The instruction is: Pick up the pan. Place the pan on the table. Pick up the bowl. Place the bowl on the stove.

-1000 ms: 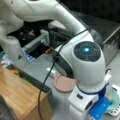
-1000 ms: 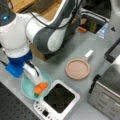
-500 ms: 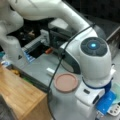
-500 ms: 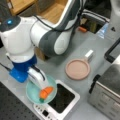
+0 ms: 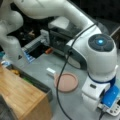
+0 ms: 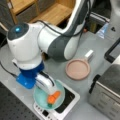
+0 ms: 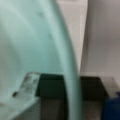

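The teal bowl (image 6: 42,96) with an orange carrot piece (image 6: 53,97) inside hangs over the left part of the white stove (image 6: 68,103). My gripper (image 6: 49,90) is shut on the bowl's rim. In the wrist view the rim (image 7: 71,62) runs between the two fingers (image 7: 31,81). Whether the bowl touches the stove I cannot tell. The pinkish-brown pan (image 6: 78,69) lies flat on the grey table (image 6: 57,72), with its white handle pointing toward me. In a front view the pan (image 5: 66,82) sits left of my wrist, and a stove corner (image 5: 113,110) shows below it.
A steel toaster oven (image 6: 107,92) stands right of the stove. A wooden block (image 5: 20,96) and a dark tray (image 5: 35,81) sit at a front view's left. Wooden shelves (image 6: 50,12) are behind the arm. A black cable (image 5: 61,75) hangs across the pan.
My gripper has carried the bowl toward a front view's right and bottom, from beside the stove to over its left part. The pan has stayed still.
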### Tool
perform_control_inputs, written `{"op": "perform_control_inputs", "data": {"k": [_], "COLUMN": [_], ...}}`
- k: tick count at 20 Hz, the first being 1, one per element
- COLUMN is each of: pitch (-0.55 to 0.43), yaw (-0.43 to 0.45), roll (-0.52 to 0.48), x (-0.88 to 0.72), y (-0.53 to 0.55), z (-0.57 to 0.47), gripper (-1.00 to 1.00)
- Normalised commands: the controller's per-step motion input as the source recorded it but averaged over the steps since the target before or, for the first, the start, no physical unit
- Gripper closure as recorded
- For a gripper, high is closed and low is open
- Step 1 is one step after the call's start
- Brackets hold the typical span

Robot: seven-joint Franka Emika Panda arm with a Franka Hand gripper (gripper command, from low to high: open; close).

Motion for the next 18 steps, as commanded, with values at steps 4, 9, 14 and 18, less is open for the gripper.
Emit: {"op": "perform_control_inputs", "data": {"k": [4,9,14,18], "pitch": [-0.145,-0.173,-0.217,-0.235], "yaw": [-0.052,-0.077,-0.089,-0.074], "roll": [-0.201,-0.206,-0.223,-0.225], "x": [-0.38,-0.42,-0.37,-0.32], "y": [0.21,0.15,0.09,0.07], "z": [-0.15,-0.15,-0.18,-0.17], "gripper": [1.00,1.00,1.00,1.00]}}
